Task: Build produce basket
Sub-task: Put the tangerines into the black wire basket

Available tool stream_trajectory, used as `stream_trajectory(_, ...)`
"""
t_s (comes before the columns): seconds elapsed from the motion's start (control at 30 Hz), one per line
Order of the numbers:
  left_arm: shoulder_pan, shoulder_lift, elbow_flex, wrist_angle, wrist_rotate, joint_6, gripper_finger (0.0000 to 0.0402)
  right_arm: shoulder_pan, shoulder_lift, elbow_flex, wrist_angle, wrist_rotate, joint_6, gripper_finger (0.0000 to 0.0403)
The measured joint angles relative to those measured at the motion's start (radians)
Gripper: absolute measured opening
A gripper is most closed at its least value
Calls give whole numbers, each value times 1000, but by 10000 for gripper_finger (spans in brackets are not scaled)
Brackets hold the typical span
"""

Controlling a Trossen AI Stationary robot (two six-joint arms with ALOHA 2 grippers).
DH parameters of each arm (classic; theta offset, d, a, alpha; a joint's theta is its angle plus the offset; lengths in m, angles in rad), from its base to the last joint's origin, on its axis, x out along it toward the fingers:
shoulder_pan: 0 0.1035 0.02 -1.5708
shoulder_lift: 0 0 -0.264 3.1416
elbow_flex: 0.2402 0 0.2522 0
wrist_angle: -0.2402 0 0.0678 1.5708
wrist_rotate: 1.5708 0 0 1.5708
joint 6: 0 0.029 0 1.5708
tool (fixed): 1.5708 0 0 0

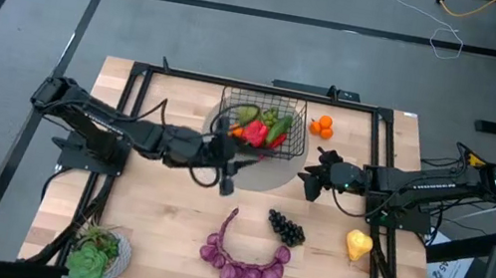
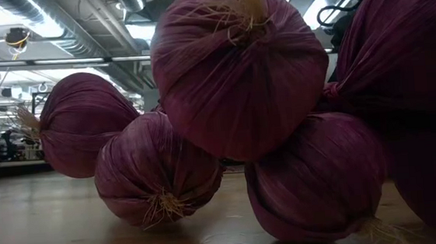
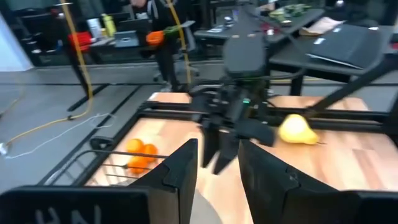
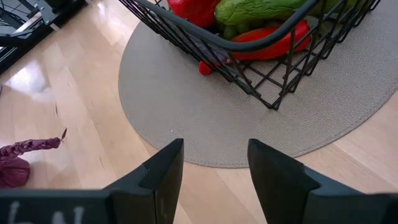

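Purple string (image 2: 238,81) curves across table; both tools (image 3: 214,162) (image 4: 214,165) apart, empty.

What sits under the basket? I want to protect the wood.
A round grey mat lies under the basket, on the table. Its middle is hidden by the produce.

High view: looking straight down on the whole counter (image 1: 164,216). Low view: sitting at counter height, pressed against the purple string (image 2: 237,66). Wrist views: left looking across at the other arm, right looking down at the mat and basket (image 4: 261,68), both showing its mesh.
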Motion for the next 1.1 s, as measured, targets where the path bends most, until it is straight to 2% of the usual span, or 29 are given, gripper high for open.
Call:
stream_trajectory(0.27,-97,0,0,-26,-4,1,111,0,0,0,0,0,0,181)
stream_trajectory(0.53,-165,0,0,-228,-72,-10,111,0,0,0,0,0,0,181)
stream_trajectory(0.73,-205,0,0,-325,-138,-99,111,0,0,0,0,0,0,181)
stream_trajectory(0.9,-233,0,0,-451,-147,-118,111,0,0,0,0,0,0,181)
stream_trajectory(0.97,-244,0,0,-537,-146,-175,111,0,0,0,0,0,0,181)
stream_trajectory(1.1,-257,0,0,-719,-119,-407,111,0,0,0,0,0,-1,181)
